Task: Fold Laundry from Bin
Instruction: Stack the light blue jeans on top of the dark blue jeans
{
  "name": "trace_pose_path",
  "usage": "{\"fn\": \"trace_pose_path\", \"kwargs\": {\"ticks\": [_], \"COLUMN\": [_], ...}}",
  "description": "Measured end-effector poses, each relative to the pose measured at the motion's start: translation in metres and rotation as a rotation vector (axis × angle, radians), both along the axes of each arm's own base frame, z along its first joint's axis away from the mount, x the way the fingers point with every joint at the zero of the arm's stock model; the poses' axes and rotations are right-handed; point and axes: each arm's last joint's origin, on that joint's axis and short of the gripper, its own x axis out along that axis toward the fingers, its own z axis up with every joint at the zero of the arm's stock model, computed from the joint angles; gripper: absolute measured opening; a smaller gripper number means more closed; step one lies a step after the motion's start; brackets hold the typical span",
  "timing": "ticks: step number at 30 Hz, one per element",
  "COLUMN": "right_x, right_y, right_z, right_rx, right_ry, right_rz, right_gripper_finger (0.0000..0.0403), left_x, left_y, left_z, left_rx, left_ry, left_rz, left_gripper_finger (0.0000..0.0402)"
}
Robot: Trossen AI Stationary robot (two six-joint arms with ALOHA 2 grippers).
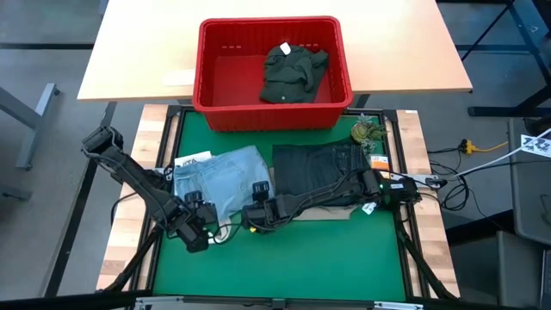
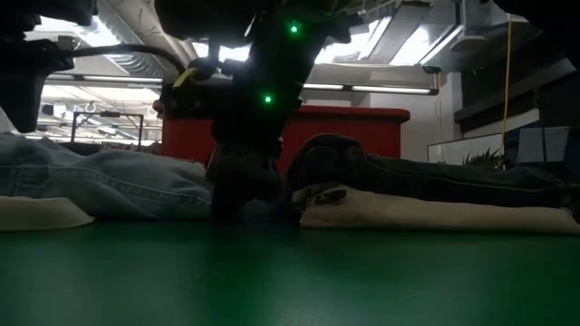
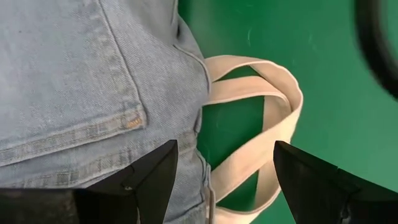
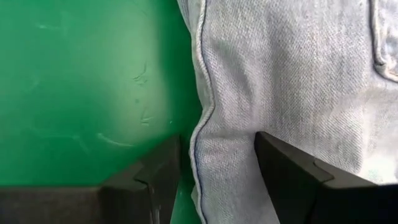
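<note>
On the green mat (image 1: pixel 284 258), going from left to right, the left gripper (image 1: pixel 200 234) is hovering low at the near edge of the light blue jeans (image 1: pixel 222 179). Its fingers (image 3: pixel 144 183) are standing well apart, straddling the hem of the denim and a looped strap of the white tote bag (image 3: pixel 273 127), with nothing clamped between them. Just beside it, the right gripper (image 1: pixel 258 215) is sitting at the near right corner of the same jeans. Its fingers (image 4: pixel 292 177) are also standing apart, with the seamed edge of the denim lying between them; whether the pads are touching the cloth is hard to judge.

Right of the light jeans, the dark navy jeans (image 1: pixel 320 172) are lying folded on top of a beige piece (image 2: pixel 426 215), and the right arm is reaching across them. A small olive-green object (image 1: pixel 367 132) is lying near the mat's far right corner.

Beyond the mat, the red bin (image 1: pixel 274 73) is sitting on the wooden table (image 1: pixel 129 52), holding a crumpled dark olive-green garment (image 1: pixel 291 71).
</note>
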Motion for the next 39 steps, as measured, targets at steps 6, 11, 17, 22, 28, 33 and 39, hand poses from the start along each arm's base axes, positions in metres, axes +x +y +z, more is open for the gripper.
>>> {"fn": "trace_pose_path", "kwargs": {"ticks": [6,11,17,22,28,33,39], "right_x": [0.0,-0.001,-0.001,-0.001,-0.001,0.0,0.0], "right_y": [-0.001,-0.001,-0.001,-0.001,-0.001,-0.002,-0.001], "right_z": [-0.007,-0.008,-0.008,-0.008,-0.008,-0.008,-0.008], "right_rx": [-0.033,-0.027,-0.024,-0.02,-0.023,-0.027,-0.033], "right_ry": [0.019,0.023,0.025,0.03,0.028,0.025,0.037], "right_rz": [-0.014,-0.012,-0.011,0.0,-0.001,-0.003,0.019], "right_gripper_finger": [0.0209,0.0209,0.0209,0.0206,0.0158,0.01,0.0053], "left_x": [-0.003,-0.007,-0.011,-0.019,-0.026,-0.026,-0.026], "left_y": [-0.004,-0.001,0.003,0.012,0.025,0.031,0.034], "left_z": [0.0,-0.008,-0.032,-0.051,-0.067,-0.071,-0.072], "left_rx": [0.017,0.104,0.085,0.126,0.179,0.189,0.195], "left_ry": [-0.014,-0.048,-0.063,-0.043,-0.011,0.003,0.012], "left_rz": [-0.025,-0.024,-0.022,-0.018,0.001,0.025,0.045], "left_gripper_finger": [0.0258,0.0258,0.0258,0.0258,0.0254,0.0215,0.0116]}}
